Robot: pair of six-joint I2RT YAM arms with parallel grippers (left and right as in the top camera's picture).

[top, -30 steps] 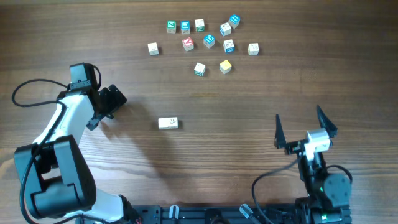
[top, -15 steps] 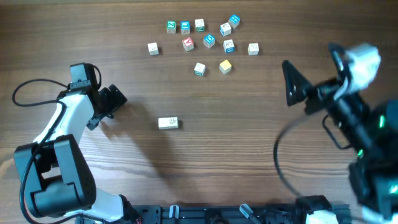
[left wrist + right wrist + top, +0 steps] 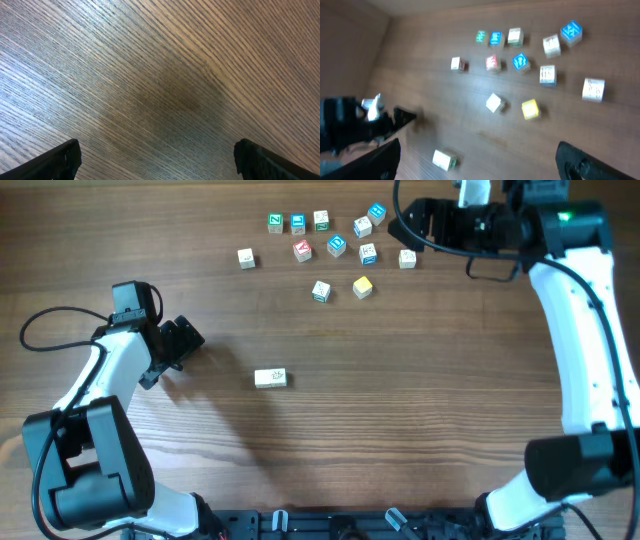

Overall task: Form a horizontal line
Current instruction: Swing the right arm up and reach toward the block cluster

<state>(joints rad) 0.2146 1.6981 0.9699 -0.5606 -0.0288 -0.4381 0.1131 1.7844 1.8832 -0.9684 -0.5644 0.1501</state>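
Observation:
The horizontal line of touching cubes is two whitish cubes long. Several small letter cubes lie scattered at the far middle of the table. Among them are a red cube [image 3: 302, 250] [image 3: 492, 62], a yellow cube [image 3: 362, 285] [image 3: 530, 109], and green [image 3: 275, 223], blue [image 3: 298, 223] and whitish [image 3: 321, 220] cubes side by side. The short line lies apart, nearer the front. My right gripper [image 3: 408, 225] [image 3: 480, 165] is open, high beside the cluster's right end. My left gripper [image 3: 186, 340] [image 3: 157, 160] is open and empty over bare wood at the left.
A whitish cube [image 3: 407, 258] lies closest to my right gripper and another [image 3: 246, 257] at the cluster's left. My left arm [image 3: 365, 122] shows in the right wrist view. A black cable [image 3: 45, 325] loops at the left edge.
My right arm has swung from the front right of the table up to the far right, beside the scattered cubes. My left arm and the cubes have not moved.

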